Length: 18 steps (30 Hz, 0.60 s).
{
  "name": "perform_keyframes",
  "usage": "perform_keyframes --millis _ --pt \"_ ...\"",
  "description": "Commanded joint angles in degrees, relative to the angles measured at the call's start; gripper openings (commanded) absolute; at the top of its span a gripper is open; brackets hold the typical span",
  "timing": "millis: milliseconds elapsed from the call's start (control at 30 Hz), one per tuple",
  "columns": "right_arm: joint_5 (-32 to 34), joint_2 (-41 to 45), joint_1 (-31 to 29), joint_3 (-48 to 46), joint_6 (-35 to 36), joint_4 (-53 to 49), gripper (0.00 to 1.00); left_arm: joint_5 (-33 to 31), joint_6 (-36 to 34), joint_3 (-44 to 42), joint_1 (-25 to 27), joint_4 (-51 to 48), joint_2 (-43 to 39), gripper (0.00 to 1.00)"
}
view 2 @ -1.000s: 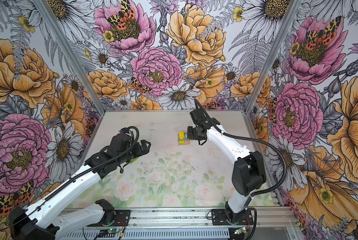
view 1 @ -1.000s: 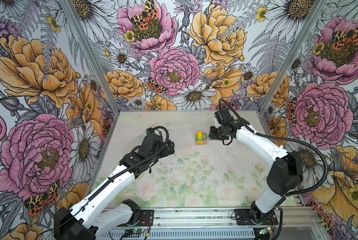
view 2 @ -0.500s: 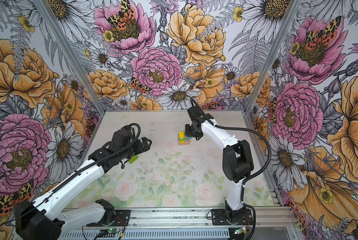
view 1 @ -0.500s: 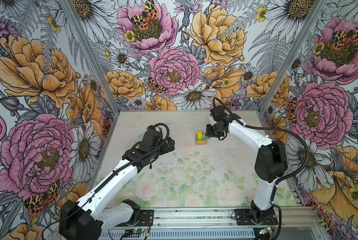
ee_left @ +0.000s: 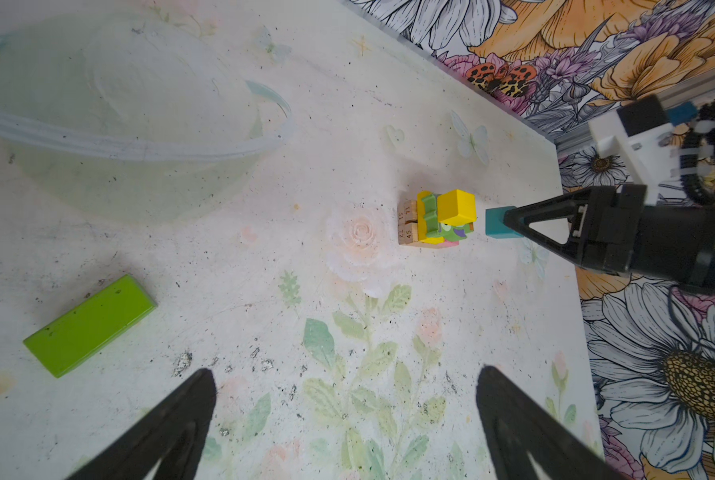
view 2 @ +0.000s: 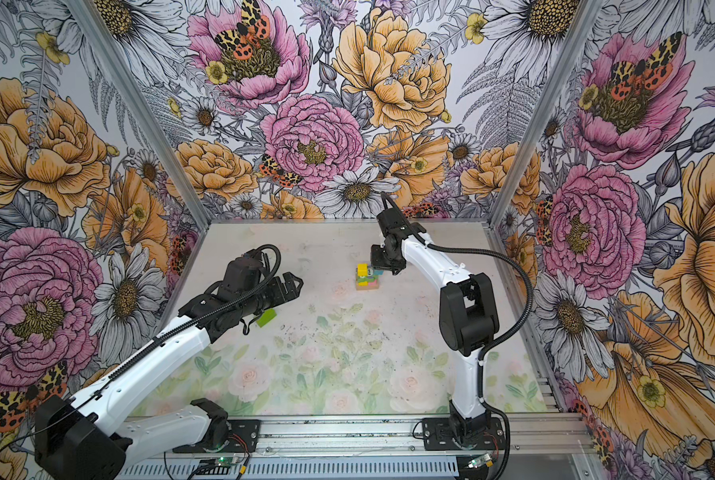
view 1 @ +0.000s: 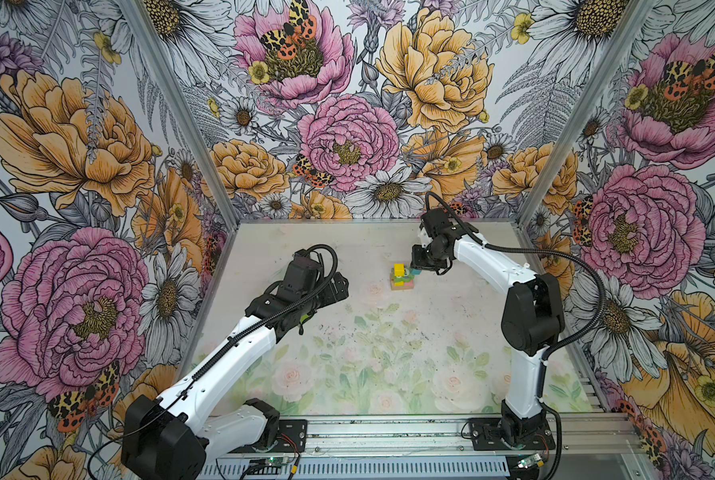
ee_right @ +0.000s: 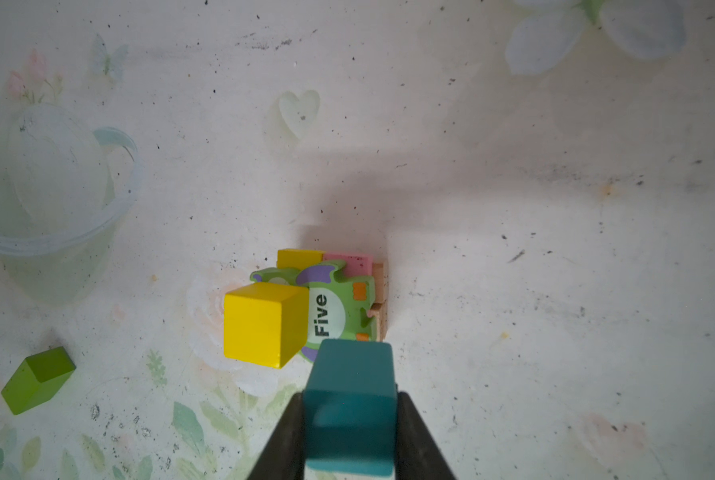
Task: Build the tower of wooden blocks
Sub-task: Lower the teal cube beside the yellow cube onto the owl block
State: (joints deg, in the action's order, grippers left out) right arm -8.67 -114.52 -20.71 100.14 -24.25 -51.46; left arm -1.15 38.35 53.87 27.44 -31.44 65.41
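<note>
As it stands, tower (view 1: 401, 279) squat, multicoloured, yellow-topped

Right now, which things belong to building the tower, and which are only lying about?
Job: wood block tower; yellow cube on top; teal cube in right gripper; lime green block lying apart.
Also job: green figure marked "Five", under the yellow cube.

Seen from above on a floral table (view 2: 347, 365): small tower (view 2: 365, 280) of coloured blocks near the back, yellow cube (view 2: 362, 269) on top. Just right of it, right gripper (view 2: 378, 269) pointing down, teal cube (view 2: 377, 273) at its tip. Well to the left, left gripper (view 2: 295, 289), jaws apart, green block (view 2: 265, 318) lying beside it.
</note>
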Motion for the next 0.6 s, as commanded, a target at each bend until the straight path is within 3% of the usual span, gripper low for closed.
perform_keyframes --millis 0,567 --pt "-1.0 -1.2 0.2 2.5 1.4 0.0 0.29 1.2 -1.3 1.9 -0.6 1.4 0.6 0.99" --pt "-2.2 -4.2 0.4 5.4 1.9 -0.7 0.30 1.3 -1.4 2.6 -1.0 1.4 1.8 0.99"
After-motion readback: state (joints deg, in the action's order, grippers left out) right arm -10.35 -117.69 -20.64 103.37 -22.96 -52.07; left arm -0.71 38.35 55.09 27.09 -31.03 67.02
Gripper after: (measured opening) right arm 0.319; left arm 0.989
